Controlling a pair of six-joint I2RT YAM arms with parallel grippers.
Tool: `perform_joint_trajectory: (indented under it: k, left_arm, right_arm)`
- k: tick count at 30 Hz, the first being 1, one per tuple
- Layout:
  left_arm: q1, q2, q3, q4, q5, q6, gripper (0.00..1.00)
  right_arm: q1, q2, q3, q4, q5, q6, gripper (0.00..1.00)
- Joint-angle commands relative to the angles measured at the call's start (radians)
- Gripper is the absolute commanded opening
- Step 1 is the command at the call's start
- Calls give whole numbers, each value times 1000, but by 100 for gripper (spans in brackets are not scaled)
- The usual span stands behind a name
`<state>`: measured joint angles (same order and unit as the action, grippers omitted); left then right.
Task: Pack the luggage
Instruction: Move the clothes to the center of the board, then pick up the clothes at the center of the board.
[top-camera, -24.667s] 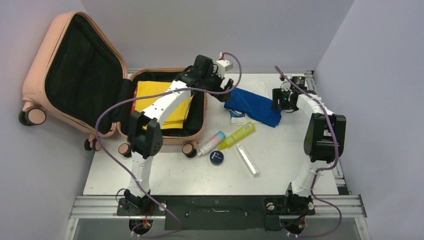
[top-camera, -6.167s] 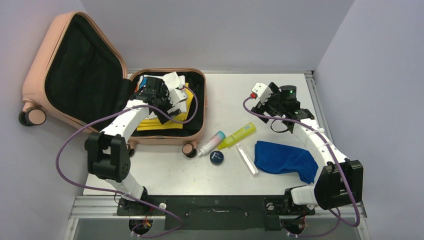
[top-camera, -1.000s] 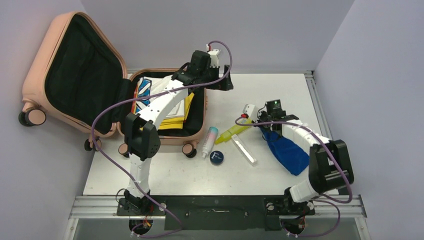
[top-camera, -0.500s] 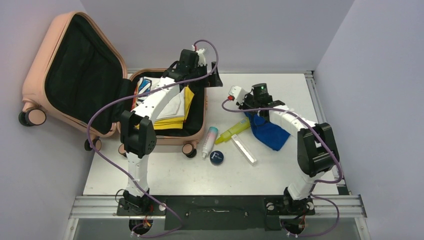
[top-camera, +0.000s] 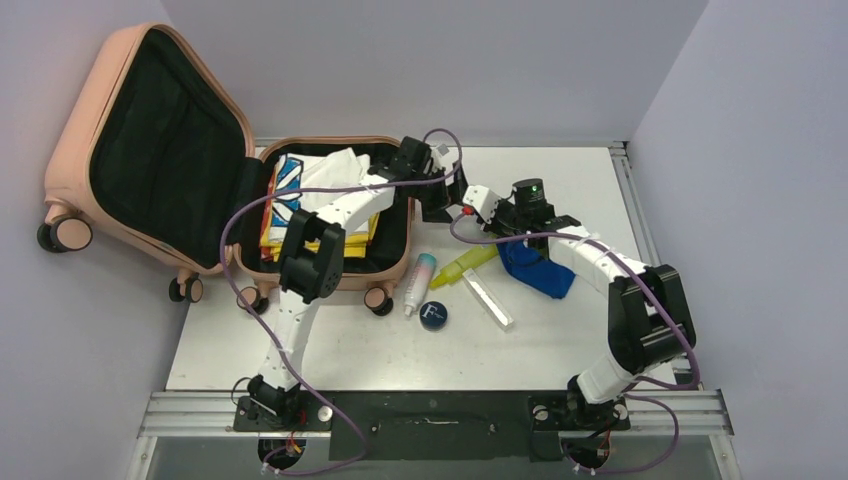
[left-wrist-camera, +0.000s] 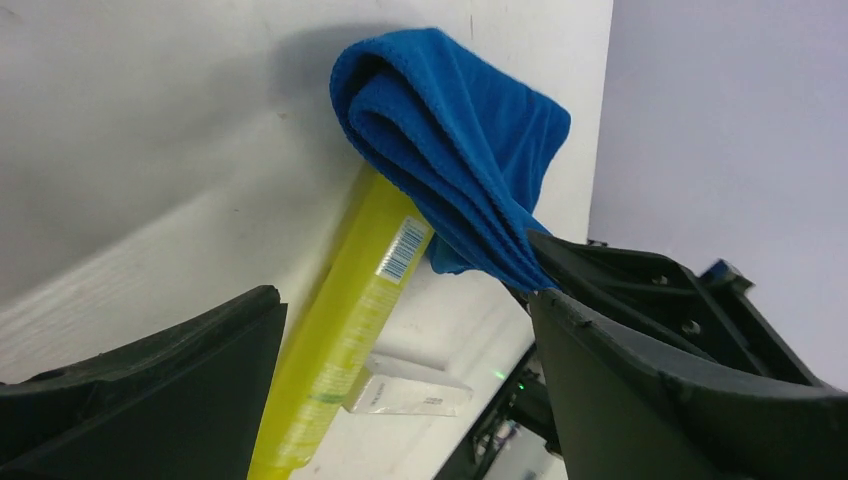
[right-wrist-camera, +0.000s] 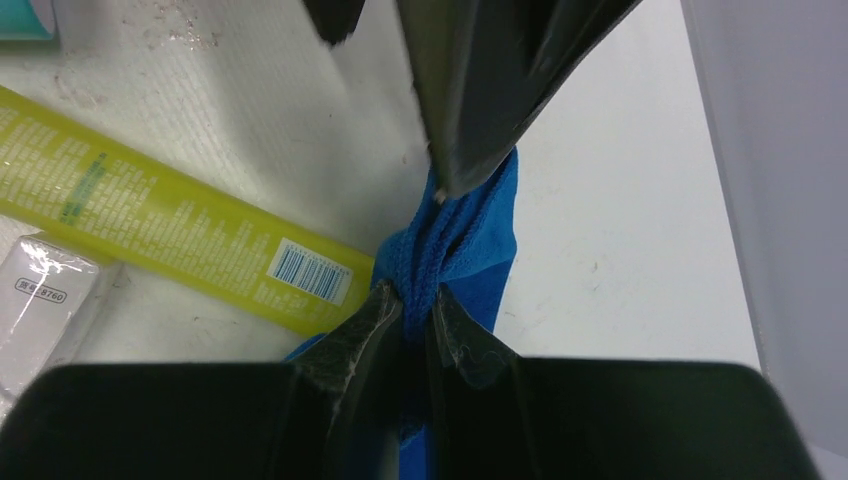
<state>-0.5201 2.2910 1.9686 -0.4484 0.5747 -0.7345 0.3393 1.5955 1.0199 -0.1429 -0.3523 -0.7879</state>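
The salmon-pink luggage lies open at the left, its lid leaning on the wall and its base holding yellow and white folded clothes. My right gripper is shut on a bunched blue cloth just above the table. My left gripper is wide open right beside it, nothing between its fingers. The left wrist view shows the blue cloth hanging ahead, past the open fingers.
A yellow tube lies by the cloth. Beside it are a clear box, a pink-and-teal bottle and a round dark tin. Both arms crowd the table's back middle.
My left gripper has come off the luggage's back rim, down and right toward the right gripper. The right gripper has carried the blue cloth up and left across the table.
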Motion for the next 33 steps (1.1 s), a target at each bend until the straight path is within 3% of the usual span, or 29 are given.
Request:
perform_joint_trajectory:
  k: [1,9,16,27,33]
  left_arm:
    - [-18,75,20,127,130,-135,96]
    - [-23,152,25,326,204,-317,96]
    - [7,111,-74,583,238,-497,96]
    - [-29,123,-92,525,234,-463,96]
    - [-26,104,-91,340,195,-333,96]
  right_arm:
    - [-2,-57,-6,33,-52,-15,5]
    - [24,-39,13,2,-70,-23,5]
    - [32,-22,5,-1,-71,-28,5]
    - [79,-2,38,-8,-67,-24,5]
    - [88,11,38,22,1,-22,5]
